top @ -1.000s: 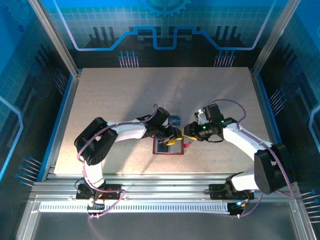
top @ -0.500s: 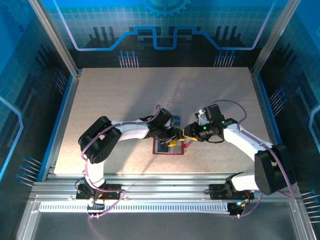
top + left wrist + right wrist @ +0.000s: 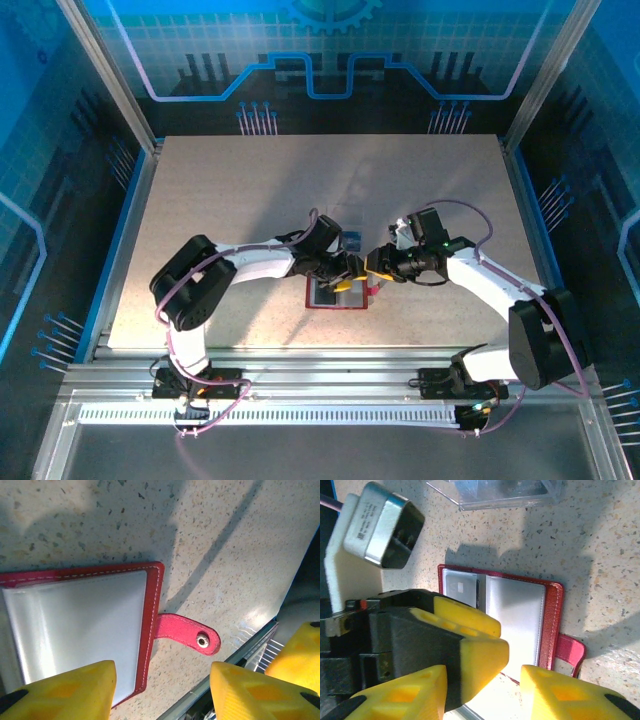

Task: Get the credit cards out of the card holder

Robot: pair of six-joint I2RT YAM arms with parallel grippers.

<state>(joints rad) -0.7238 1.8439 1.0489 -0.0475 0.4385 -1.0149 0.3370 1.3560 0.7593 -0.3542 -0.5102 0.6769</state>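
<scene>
Left side first: bare speckled tabletop (image 3: 230,200) runs open from 9 round to 12 o'clock, out to the blue side wall (image 3: 60,250). My left arm (image 3: 250,260) reaches in toward centre. The left gripper (image 3: 345,278) hangs over the 3 o'clock half of the card holder (image 3: 322,296).

The holder lies open and flat at table centre, toward the 6 o'clock edge. A strip of bare table sits between it and the aluminium rail (image 3: 330,375).

In the left wrist view my jaws stand well apart, clamping nothing. One yellow finger (image 3: 65,690) overlaps the holder's red stitched edge, the other sits over bare table. The snap tab (image 3: 185,632) sticks out between them, flat on the surface. The pockets are greyish and glared; I can't tell if cards are inside.

A blue credit card (image 3: 350,240) lies in a clear plastic box at 12 o'clock of the holder, just apart from it.

The right gripper (image 3: 377,268) is at the holder's 3 o'clock edge, nearly nose to nose with the left one, so it's tight there. Its jaws are at a medium gap with a glare-white patch between them; I can't tell whether they clamp anything.

The right arm (image 3: 490,285) comes in from 4 o'clock, with bare table from 1 to 3 o'clock.
</scene>
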